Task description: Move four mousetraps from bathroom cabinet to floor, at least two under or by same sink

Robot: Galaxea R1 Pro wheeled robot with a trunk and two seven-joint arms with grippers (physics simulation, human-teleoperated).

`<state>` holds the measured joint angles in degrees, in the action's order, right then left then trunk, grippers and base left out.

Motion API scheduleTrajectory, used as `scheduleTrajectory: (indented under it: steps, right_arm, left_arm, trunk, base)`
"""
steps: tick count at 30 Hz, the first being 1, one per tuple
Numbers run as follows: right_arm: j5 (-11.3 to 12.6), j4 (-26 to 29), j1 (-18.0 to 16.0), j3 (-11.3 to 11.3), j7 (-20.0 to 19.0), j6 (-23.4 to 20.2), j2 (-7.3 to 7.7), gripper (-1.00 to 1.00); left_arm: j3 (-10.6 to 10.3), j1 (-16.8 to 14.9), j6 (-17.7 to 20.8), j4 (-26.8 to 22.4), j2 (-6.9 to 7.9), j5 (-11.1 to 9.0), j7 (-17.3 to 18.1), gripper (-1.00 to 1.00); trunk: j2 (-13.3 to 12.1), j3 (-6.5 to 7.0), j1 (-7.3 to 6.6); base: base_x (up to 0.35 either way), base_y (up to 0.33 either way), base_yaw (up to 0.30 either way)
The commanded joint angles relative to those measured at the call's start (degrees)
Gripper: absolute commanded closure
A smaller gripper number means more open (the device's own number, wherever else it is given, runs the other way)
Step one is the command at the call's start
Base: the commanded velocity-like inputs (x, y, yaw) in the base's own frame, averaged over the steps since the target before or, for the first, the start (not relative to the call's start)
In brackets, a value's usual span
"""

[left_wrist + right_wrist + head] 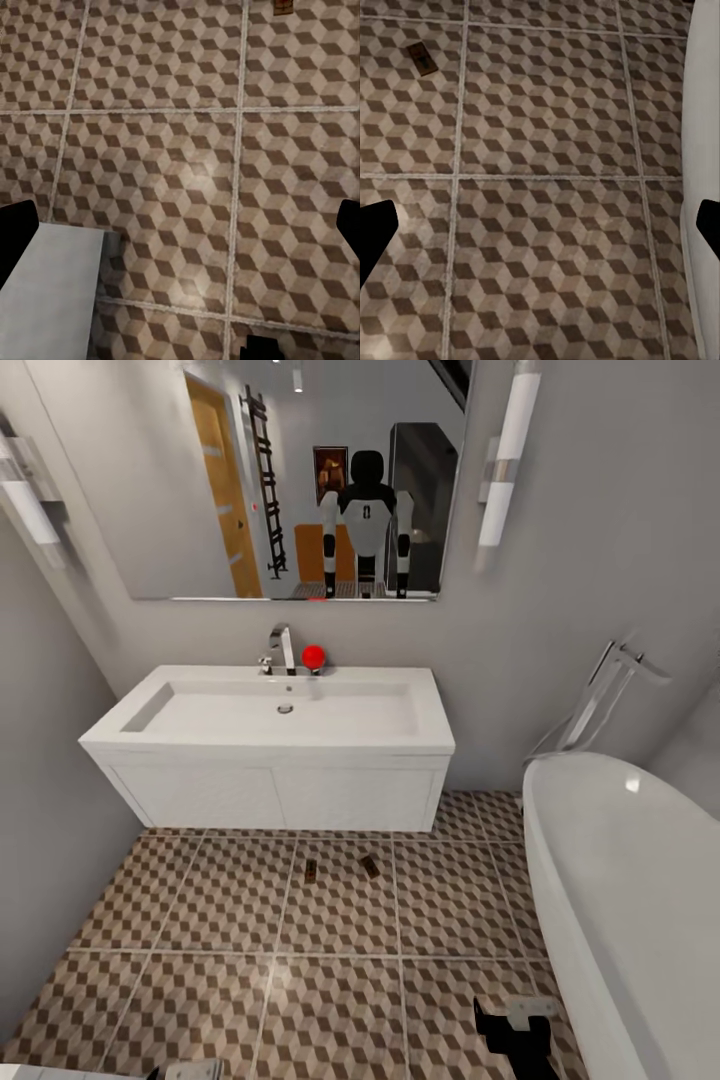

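Two mousetraps (310, 871) (370, 866) lie flat on the bathroom floor (340, 1000), just in front of the white vanity under the bathroom sink (280, 715). Above the patterned tiles my left gripper (180, 232) is open and holds nothing; one mousetrap (283, 7) lies well ahead of it. My right gripper (540, 232) hangs low by the bathtub, also open and holding nothing, and a mousetrap (421, 58) lies far off to one side of it. In the head view that gripper (517, 1032) is at the lower right. The cabinet is in view.
A big white bathtub (630, 880) fills the right side, with a chrome tap (600, 695) behind it. A mirror (320, 470) above the sink reflects the robot. A red ball (313, 656) sits beside the sink tap. A grey wall (40, 840) closes the left. A pale grey block (52, 296) lies under my left gripper.
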<state>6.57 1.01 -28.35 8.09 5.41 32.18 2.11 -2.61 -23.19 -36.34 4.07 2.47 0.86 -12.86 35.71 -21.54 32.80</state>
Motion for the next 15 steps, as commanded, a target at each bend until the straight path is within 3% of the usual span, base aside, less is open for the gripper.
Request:
scheduleTrajectory:
  steps: [1,15]
  right_arm:
    - [0.6,0.0,0.0,0.5,0.1,0.2,0.0,-1.0]
    - [0.6,0.0,0.0,0.5,0.1,0.2,0.0,-1.0]
  left_arm:
    - [-0.3,-0.1,-0.3,0.2,-0.01,0.1,-0.3,-1.0]
    - [-0.3,-0.1,-0.3,0.2,-0.67,0.1,-0.3,-1.0]
  trunk:
    - [-0.4,0.21,-0.21]
    - [-6.0,4.04,-3.28]
  base:
    - [0.0,0.0,0.0]
    - [0.0,0.0,0.0]
